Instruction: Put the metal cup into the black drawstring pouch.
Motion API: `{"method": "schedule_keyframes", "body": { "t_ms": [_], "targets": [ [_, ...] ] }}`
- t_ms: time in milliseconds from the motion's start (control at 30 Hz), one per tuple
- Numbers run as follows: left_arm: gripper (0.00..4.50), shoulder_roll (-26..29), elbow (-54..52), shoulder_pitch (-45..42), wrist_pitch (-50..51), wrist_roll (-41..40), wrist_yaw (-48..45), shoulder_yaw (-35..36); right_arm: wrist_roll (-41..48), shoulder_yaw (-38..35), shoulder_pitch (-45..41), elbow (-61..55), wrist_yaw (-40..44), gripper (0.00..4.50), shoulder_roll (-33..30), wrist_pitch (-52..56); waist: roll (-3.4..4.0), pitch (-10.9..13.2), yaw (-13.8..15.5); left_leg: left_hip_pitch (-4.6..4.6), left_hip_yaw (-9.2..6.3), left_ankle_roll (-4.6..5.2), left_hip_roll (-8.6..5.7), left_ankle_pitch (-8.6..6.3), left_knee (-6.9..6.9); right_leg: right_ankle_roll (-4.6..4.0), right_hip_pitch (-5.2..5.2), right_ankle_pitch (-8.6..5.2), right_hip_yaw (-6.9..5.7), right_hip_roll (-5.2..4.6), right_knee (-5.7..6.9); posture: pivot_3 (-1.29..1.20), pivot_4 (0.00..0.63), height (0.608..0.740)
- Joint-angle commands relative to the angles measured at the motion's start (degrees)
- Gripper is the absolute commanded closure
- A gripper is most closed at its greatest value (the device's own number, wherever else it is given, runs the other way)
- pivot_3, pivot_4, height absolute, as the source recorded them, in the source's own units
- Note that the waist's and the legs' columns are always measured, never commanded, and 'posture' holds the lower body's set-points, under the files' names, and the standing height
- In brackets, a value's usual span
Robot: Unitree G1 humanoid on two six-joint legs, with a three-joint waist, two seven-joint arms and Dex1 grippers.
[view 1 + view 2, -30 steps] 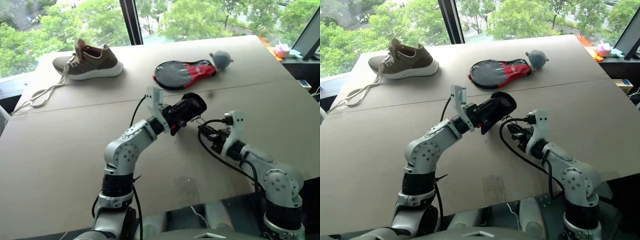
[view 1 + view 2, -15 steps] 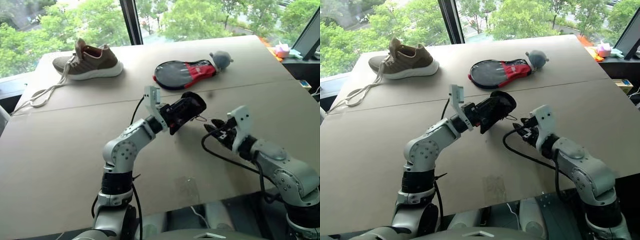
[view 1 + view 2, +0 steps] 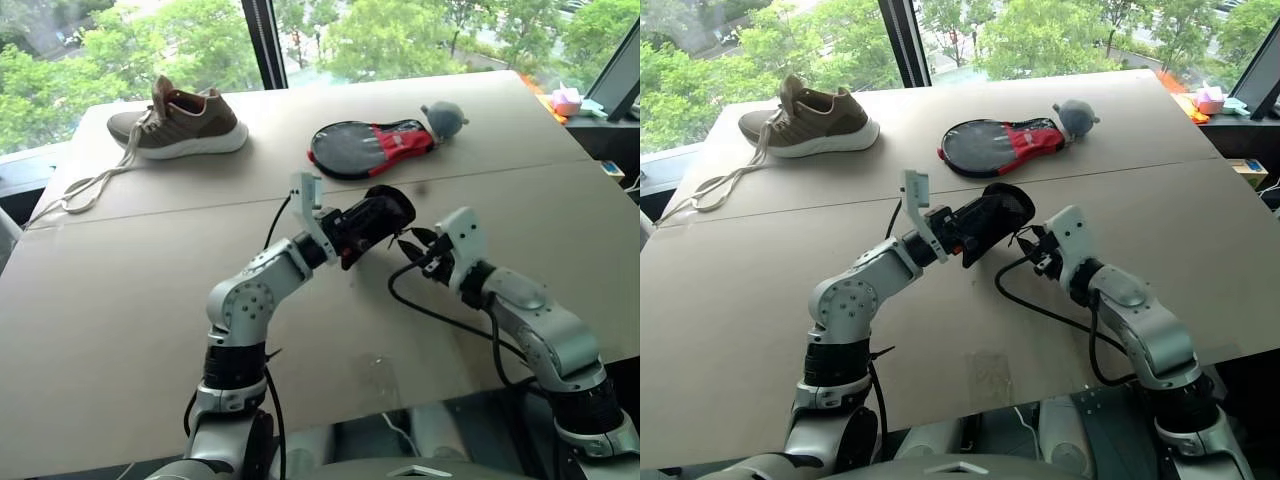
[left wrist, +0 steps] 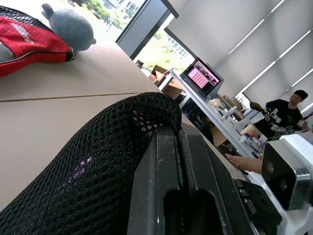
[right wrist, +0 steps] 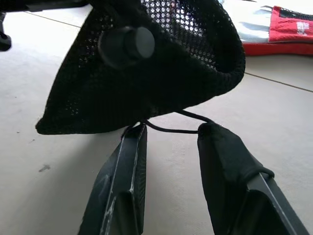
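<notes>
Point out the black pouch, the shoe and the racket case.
black pouch [image 3: 378,217], left eye view, its mesh side.
shoe [image 3: 190,125], left eye view, its brown upper.
racket case [image 3: 400,139], left eye view, its red panel.

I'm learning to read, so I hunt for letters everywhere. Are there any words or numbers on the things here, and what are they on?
There is nothing here that can be read.
Laptop screen: pink blocks, too small to read.
Red and black racket case: white lettering, too blurred to read.
Shoe: no lettering visible.
Black mesh pouch: plain, no label.
</notes>
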Motion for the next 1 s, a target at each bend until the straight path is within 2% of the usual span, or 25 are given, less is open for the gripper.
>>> {"method": "schedule_keyframes", "body": {
  "t_ms": [33,367,1000],
  "targets": [
    [4.5,-0.2,-2.4,0.2,-0.2,-1.3,0.0,0.2,-2.3,-0.1,-1.3,-0.4,1.6,2.85,-0.6,-3.0,0.0,0.0,0.0,0.0,0.0,0.0,0.0,0.0,0.0,0.0,0.0,0.0,0.0,0.0,0.0,0.0,0.15,0.74],
    [4.5,-0.5,-2.8,0.7,-0.3,-1.5,0.6,0.0,0.3,-1.6,-1.9,0.1,1.6,2.85,4.8,0.0,0.0,0.0,0.0,0.01,-0.01,0.0,0.01,0.0,0.0,-0.01,0.0,0.01,0.01,0.0,0.01,0.0,0.15,0.74],
    [4.5,-0.6,-3.7,1.6,-0.5,-1.6,1.3,0.2,-0.7,0.2,-3.3,3.2,5.7,2.85,6.7,0.0,0.0,0.0,0.0,0.01,-0.02,0.0,-0.01,0.0,0.0,-0.01,0.0,0.01,0.0,0.0,0.02,0.0,0.15,0.74]
  ]
}}
